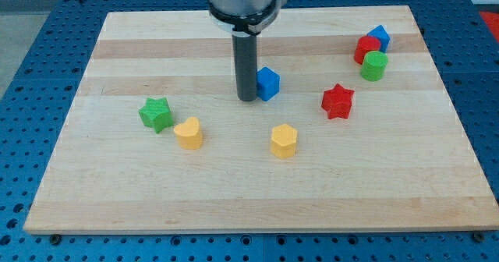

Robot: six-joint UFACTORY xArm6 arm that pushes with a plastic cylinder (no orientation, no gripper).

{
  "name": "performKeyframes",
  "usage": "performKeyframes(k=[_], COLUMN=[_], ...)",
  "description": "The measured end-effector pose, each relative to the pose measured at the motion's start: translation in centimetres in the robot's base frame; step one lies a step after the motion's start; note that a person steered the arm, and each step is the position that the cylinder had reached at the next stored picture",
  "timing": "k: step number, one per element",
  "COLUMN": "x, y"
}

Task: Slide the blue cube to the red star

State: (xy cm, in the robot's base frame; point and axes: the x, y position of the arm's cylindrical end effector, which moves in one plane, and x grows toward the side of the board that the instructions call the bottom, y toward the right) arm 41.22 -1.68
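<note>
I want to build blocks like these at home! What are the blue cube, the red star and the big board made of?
The blue cube and red star look like moulded or printed plastic: solid even colour, smooth faces with a soft sheen. I cannot tell which kind. The board looks like pale wood, with long grain stripes and a matte finish. My tip sits against the cube's left side.

Green star (156, 114) & yellow heart (189, 133) at view's left; yellow hexagon (284, 140) mid; top-right cluster (touching): blue block (380, 36), red block (366, 48), green block (374, 65).
</note>
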Motion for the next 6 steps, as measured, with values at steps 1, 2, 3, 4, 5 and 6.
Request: performKeyframes(k=[1, 2, 3, 4, 5, 6], x=[0.0, -0.5, -1.9, -2.6, -2.5, -2.3], y=[-3.7, -7.6, -5.2, -0.1, 6.0, 11.0])
